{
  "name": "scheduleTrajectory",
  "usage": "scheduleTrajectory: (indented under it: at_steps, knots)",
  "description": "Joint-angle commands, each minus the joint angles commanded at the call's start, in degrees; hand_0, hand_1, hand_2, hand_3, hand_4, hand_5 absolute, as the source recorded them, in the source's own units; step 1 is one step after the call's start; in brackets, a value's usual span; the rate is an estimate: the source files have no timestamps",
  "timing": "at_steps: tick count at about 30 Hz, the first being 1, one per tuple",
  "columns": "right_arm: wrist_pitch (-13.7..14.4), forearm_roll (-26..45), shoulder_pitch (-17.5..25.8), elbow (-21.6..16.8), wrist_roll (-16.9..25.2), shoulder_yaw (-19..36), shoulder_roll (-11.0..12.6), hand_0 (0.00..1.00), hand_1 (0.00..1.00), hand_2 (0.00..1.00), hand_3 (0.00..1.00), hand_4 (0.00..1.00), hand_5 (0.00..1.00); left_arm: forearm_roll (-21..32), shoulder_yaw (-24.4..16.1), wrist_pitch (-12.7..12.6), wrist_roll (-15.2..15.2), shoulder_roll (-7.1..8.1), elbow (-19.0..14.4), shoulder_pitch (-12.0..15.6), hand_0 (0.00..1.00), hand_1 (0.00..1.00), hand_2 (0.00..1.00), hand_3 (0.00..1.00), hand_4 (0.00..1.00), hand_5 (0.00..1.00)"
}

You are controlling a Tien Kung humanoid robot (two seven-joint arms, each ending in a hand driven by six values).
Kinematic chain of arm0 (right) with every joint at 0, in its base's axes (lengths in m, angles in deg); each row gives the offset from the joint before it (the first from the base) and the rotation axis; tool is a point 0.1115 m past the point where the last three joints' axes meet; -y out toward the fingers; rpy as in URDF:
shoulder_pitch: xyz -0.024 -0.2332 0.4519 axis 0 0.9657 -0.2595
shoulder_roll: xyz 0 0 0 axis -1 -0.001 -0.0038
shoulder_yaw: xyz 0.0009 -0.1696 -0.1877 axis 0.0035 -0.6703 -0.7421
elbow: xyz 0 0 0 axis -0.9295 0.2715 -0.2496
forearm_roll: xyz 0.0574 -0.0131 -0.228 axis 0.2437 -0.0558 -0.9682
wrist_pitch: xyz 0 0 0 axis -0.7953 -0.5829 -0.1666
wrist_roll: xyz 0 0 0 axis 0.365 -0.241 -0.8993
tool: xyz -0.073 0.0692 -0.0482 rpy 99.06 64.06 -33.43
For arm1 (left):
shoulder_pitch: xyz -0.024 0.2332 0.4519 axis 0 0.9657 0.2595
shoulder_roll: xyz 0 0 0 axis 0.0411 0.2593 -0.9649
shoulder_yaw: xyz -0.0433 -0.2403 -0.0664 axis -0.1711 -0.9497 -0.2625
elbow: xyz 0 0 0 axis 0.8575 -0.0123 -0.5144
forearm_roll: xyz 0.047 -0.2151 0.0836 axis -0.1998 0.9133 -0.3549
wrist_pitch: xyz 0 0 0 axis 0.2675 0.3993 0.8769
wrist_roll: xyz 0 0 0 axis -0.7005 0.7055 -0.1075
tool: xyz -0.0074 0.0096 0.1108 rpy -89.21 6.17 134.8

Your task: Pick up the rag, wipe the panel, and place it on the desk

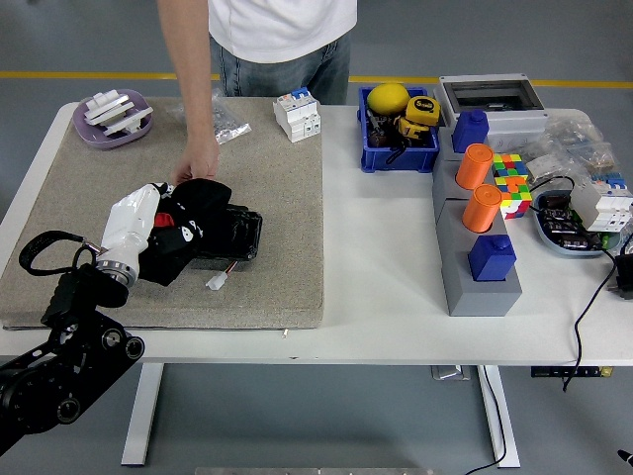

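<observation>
Now the rag [188, 230] lies under the left hand [166, 220], on the panel [237, 234].

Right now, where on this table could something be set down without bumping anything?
Bare white table lies between the beige mat and the grey block stand. The mat's right part is free too. The table's right end, around the colour cube, is crowded.

Bright even overhead light, soft shadows, sharp focus

Purple dish [112, 119] far left; blue bin [398, 144] w/ yellow tape measure [418, 111]; Rubik's cube [510, 182] right
</observation>
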Motion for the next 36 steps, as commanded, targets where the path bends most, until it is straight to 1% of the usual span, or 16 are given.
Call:
scheduleTrajectory:
  at_steps: [5,12,16,20,25,29,31,33,34,36]
  knots:
    - [0.1,-1.4,0.0,0.1,-0.6,1.5,0.1,0.703,0.622,0.683,0.643,0.998,0.571,-0.1,3.8,-0.2,0.8,0.34,-1.8,-0.6,0.304,0.159,0.474,0.408,0.244,0.002]
    - [0.2,-2.6,-0.1,0.2,-1.1,2.7,0.1,0.704,0.623,0.683,0.643,0.998,0.572,-0.8,7.9,-0.3,1.8,0.14,-4.6,-1.4,0.306,0.158,0.473,0.411,0.232,0.002]
    - [0.2,-2.7,-0.1,0.2,-1.2,2.8,0.1,0.703,0.623,0.683,0.643,0.998,0.572,-0.7,9.7,-0.3,2.2,-0.08,-5.5,-1.5,0.308,0.159,0.472,0.412,0.228,0.002]
    - [0.2,-2.9,0.0,0.2,-1.2,2.9,0.0,0.703,0.623,0.683,0.643,0.998,0.572,-0.8,10.0,-0.6,2.5,-0.27,-5.5,-1.6,0.308,0.159,0.472,0.412,0.228,0.002]
    - [0.2,-3.1,-0.1,0.2,-1.3,3.0,0.0,0.705,0.623,0.684,0.643,0.998,0.572,-0.5,9.2,-0.9,2.5,-0.04,-4.4,-1.6,0.310,0.159,0.474,0.414,0.230,0.002]
    - [0.3,-3.2,0.0,0.2,-1.3,3.1,-0.1,0.704,0.623,0.683,0.643,0.998,0.571,-0.1,8.6,-2.5,1.4,0.49,-2.3,-1.7,0.311,0.160,0.476,0.419,0.239,0.002]
    - [0.3,-3.0,0.0,0.2,-1.2,2.9,-0.1,0.704,0.623,0.683,0.643,0.998,0.571,-0.6,8.4,-4.1,0.5,1.08,-0.7,-1.7,0.311,0.160,0.476,0.419,0.239,0.002]
    - [0.2,-2.7,0.0,0.2,-1.1,2.6,0.0,0.704,0.623,0.683,0.643,0.998,0.571,-0.2,8.0,-4.6,0.1,1.40,0.3,-1.6,0.311,0.160,0.476,0.419,0.239,0.002]
    - [0.2,-2.8,0.0,0.2,-1.1,2.7,-0.1,0.704,0.623,0.684,0.643,0.998,0.570,-0.2,7.7,-4.7,0.1,1.53,0.9,-1.6,0.313,0.158,0.473,0.418,0.208,0.002]
    - [0.2,-2.9,0.1,0.2,-1.1,2.8,-0.1,0.704,0.623,0.684,0.643,0.998,0.570,0.1,7.2,-4.9,-0.2,1.61,2.0,-1.7,0.313,0.158,0.473,0.418,0.208,0.002]
